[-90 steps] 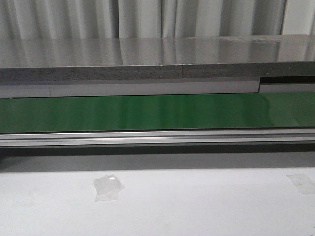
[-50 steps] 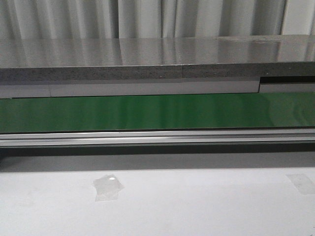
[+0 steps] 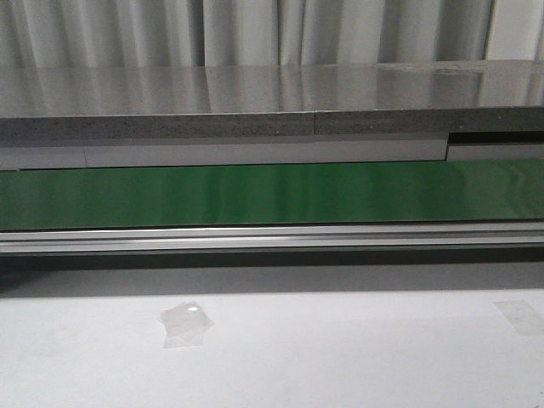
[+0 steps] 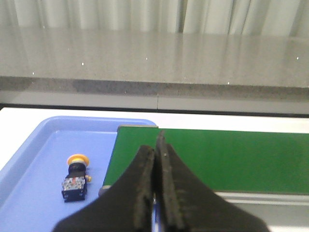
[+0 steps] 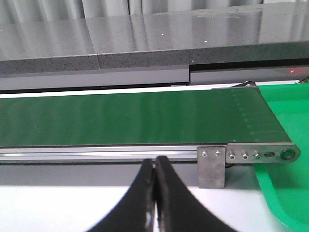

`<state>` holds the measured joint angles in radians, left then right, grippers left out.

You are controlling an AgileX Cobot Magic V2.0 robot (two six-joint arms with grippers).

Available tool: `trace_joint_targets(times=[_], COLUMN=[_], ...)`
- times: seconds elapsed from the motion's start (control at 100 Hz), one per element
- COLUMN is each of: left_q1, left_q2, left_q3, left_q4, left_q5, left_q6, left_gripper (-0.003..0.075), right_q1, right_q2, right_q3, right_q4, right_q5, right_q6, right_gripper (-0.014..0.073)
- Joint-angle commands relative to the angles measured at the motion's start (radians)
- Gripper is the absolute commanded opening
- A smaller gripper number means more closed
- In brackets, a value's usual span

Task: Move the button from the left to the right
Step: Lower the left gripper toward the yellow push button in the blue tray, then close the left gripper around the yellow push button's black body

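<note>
- Green conveyor belt (image 3: pixel 272 194): runs across the full width of the front view, with a silver aluminium side rail (image 3: pixel 272 238) along its near edge. Taken as the reference landmark.
- Button (image 4: pixel 76 177): lies on its side in the blue tray (image 4: pixel 29 193), just beside the belt's left end; yellow-orange cap points away from the camera, black body nearer to it. Nothing touches it.
- Blue tray: its rim meets the belt's left end in the left wrist view.
- Left gripper (image 4: pixel 155 152): fingers pressed together, nothing between them; it hangs over the belt's left end, apart from the button.
- Right gripper (image 5: pixel 154 166): fingers closed tip to tip, empty; it sits on the near side of the belt's rail, close to the belt's right end.
- Green tray (image 5: pixel 285 193): lies against the belt's right end, past the metal end bracket (image 5: pixel 212 166).
- Grey stone-look counter (image 3: pixel 272 102): runs behind the belt.
- White table (image 3: pixel 340 357): in front of the belt, carrying two patches of clear tape (image 3: pixel 187 323).
- Neither gripper appears in the front view.
</note>
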<state>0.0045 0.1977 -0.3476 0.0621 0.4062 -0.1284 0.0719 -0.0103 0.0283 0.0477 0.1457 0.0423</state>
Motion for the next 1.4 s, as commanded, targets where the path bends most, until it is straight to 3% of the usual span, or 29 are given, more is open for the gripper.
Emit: trace_joint_targets(times=[0.0,0.22,0.34,0.7,0.8,0.97,1.04,1.39], left_q1=[-0.007,-0.007,-0.007,-0.007,-0.007,-0.007,-0.007,-0.001], left_q2=[0.105,0.383,0.525,0.709,0.709,0.709,0.709,0.713], left_q3=[-0.136,-0.409,-0.513,-0.555,-0.555,-0.555,-0.555,-0.555], left_q4=[-0.010,-0.010,-0.011,-0.018,-0.018,-0.018,-0.010,0.011], left_q5=[0.062,0.396,0.515,0.513,0.491,0.484,0.472,0.433], left_q6=[-0.010,-0.010,-0.010,0.053,0.055,0.055,0.055,0.018], left_gripper=[-0.0020,-0.0020,-0.0020,-0.0012,0.0088,0.0479,0.0564,0.0564], right_q1=[0.003,0.003,0.003,0.003,0.003,0.003,0.003,0.003], right_q2=[-0.018,-0.018,-0.018,-0.018,-0.018,-0.018,-0.018,-0.018], right_q3=[-0.016,-0.016,-0.016,-0.016,-0.016,-0.016,-0.016,-0.016], right_q4=[-0.010,-0.010,-0.010,-0.010,-0.010,-0.010,-0.010,-0.010], right_q5=[-0.082,-0.082,-0.082,-0.082,-0.082,-0.082,-0.082,-0.082], right_q6=[-0.005,-0.005,-0.005,-0.005,-0.005,-0.005,-0.005,-0.005], right_gripper=[-0.0067,-0.0067,-0.0067,-0.0067,-0.0067,-0.0067,-0.0067,-0.0067])
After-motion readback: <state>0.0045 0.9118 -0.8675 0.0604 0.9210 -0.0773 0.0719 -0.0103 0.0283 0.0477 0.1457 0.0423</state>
